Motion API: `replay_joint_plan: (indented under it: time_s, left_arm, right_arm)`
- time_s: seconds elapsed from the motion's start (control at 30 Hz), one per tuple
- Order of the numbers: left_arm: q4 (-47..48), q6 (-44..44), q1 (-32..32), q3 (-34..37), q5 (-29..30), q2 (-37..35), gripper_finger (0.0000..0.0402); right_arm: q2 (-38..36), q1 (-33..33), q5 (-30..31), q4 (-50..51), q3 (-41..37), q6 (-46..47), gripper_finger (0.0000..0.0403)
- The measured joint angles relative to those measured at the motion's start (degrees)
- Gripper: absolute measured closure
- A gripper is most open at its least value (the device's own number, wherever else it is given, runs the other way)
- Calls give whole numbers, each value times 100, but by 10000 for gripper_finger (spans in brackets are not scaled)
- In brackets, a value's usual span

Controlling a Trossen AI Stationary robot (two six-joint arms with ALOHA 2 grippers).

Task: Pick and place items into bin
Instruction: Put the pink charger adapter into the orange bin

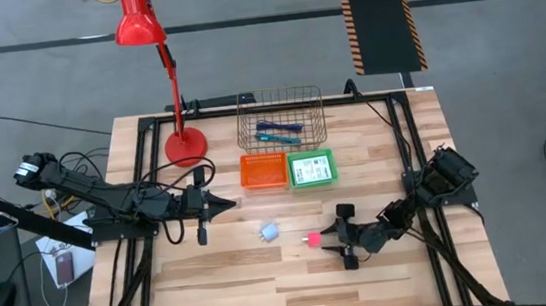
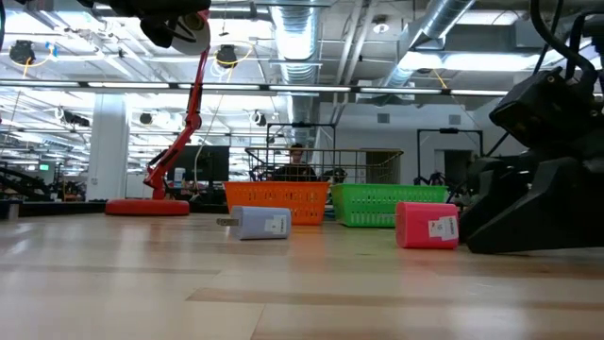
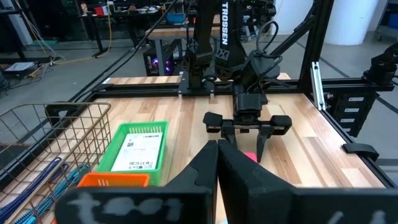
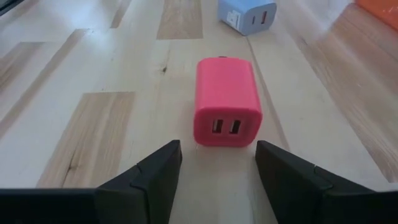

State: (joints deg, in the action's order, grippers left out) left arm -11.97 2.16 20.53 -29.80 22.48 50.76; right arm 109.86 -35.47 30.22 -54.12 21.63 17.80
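Pink charger block (image 4: 227, 101) lay on the table just ahead of our right gripper (image 4: 217, 165), long axis in line with the half-open, empty jaws; left gripper (image 1: 220, 207) waited closed, farther off.

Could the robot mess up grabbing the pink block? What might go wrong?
It might. The right gripper is open and low, just short of the pink block, not around it yet. If it slides forward off-centre, a finger could push the block away instead of catching it. The block could then bump the pale blue charger lying just beyond it. Later, the carry to the wire basket passes over the orange tray and green tray, so a loose grip could drop it there.
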Motion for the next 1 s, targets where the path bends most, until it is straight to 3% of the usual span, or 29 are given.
replay_joint_plan:
  time_s: [0.6,1.0]
  left_arm:
    - [0,0,1,0,0,-1,401]
    - [2,-52,0,0,0,-2,401]
  right_arm:
    - [13,484,-646,-176,120,-778,200]
    - [13,595,-800,-176,125,-787,200]
